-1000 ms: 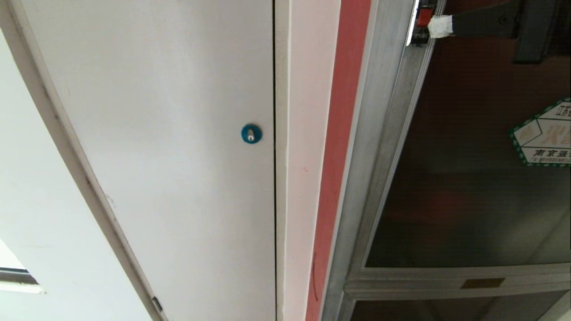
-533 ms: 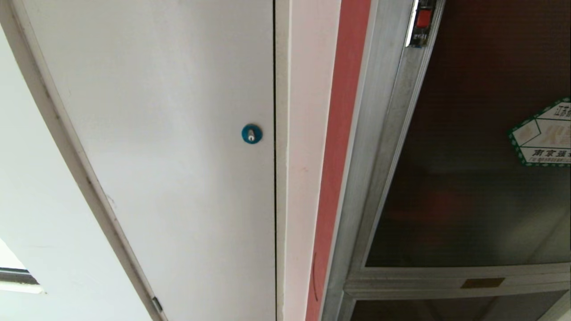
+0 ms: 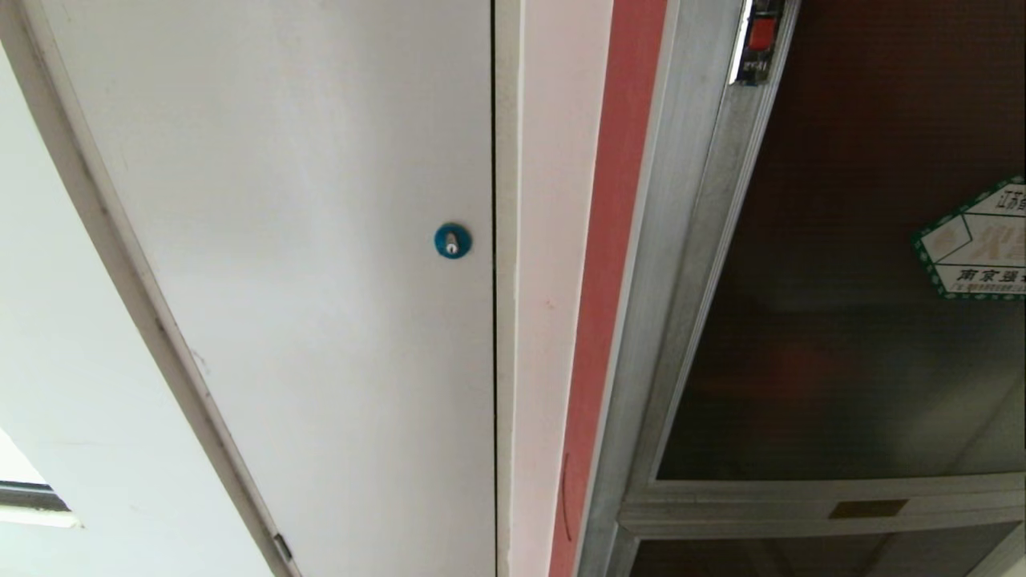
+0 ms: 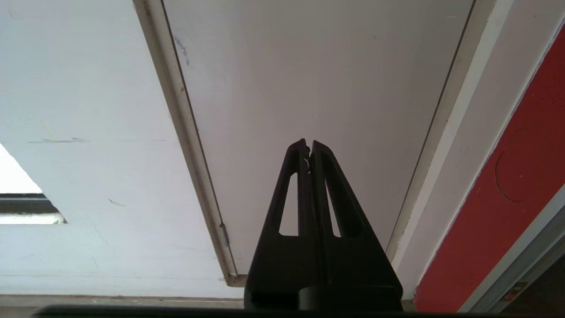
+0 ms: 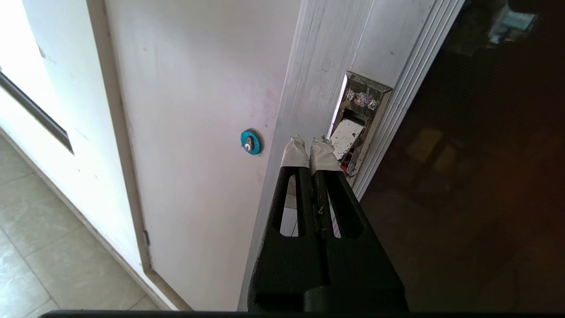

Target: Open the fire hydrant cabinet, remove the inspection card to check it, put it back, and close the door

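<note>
**Latch first, glass never**

Wall and a plain white door (image 3: 304, 240) with its blue round lock (image 3: 452, 240) fill the left side; the left gripper (image 4: 309, 145) hangs parked before that door, fingers pressed together and empty. Next comes a red strip, then the fire hydrant cabinet (image 3: 681, 264) with its aluminium frame. The right gripper (image 5: 311, 148), taped tips together and holding nothing, sits just beside the latch (image 5: 353, 132) recessed in the frame. Furthest right is the door (image 3: 842, 320), dark glass bearing a sticker (image 3: 974, 240), apparently shut. Likely stiff, fairly heavy and breakable: work the latch and frame edge, not the pane. The inspection card is not visible.
</note>
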`<state>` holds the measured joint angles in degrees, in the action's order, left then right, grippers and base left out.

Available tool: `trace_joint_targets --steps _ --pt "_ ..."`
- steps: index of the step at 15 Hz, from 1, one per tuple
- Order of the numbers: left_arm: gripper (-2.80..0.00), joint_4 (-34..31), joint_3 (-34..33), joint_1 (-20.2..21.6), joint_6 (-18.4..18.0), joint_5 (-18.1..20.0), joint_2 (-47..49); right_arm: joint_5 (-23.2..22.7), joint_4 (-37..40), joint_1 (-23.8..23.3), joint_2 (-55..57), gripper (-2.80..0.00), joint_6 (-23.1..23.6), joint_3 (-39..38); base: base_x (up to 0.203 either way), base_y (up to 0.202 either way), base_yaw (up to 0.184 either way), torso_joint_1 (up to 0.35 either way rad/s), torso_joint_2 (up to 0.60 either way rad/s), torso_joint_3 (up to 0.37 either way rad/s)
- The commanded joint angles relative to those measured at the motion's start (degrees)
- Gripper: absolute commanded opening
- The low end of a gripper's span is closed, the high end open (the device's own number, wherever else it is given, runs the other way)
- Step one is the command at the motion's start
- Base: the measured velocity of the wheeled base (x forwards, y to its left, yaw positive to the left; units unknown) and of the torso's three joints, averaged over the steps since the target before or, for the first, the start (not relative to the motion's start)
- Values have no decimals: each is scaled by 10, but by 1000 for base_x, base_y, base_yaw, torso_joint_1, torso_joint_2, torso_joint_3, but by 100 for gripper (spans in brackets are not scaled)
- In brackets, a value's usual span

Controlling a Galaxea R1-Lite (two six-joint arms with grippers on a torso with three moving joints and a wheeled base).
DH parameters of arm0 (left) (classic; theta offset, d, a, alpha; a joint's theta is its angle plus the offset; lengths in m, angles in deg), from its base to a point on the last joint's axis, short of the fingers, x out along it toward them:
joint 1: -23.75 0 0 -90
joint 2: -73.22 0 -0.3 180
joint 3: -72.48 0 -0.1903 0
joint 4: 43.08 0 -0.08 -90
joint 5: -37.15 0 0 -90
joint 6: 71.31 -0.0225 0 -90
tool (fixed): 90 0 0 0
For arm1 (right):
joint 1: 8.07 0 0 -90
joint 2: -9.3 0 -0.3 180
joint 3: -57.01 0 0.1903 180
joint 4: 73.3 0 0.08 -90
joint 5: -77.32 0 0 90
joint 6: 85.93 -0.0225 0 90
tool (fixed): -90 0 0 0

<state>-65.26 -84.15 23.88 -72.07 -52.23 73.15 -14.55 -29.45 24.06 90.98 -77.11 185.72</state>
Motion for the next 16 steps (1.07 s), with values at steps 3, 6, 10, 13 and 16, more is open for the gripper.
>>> trace_joint_targets --steps 3,6,10,13,16 --pt "-280 0 -4 0 0 0 0 0 -2 0 12 -280 1 2 0 0 0 0 0 0" --pt "-280 0 -4 0 0 0 0 0 -2 0 22 -280 2 15 0 0 0 0 0 0" --pt "-280 0 -4 0 0 1 0 1 -2 -1 31 -280 2 24 0 0 0 0 0 0" --pt "-280 0 -4 0 0 0 0 1 -2 -1 31 -280 2 24 0 0 0 0 0 0" --pt "-280 0 -4 0 0 0 0 1 -2 -5 31 -280 1 24 0 0 0 0 0 0"
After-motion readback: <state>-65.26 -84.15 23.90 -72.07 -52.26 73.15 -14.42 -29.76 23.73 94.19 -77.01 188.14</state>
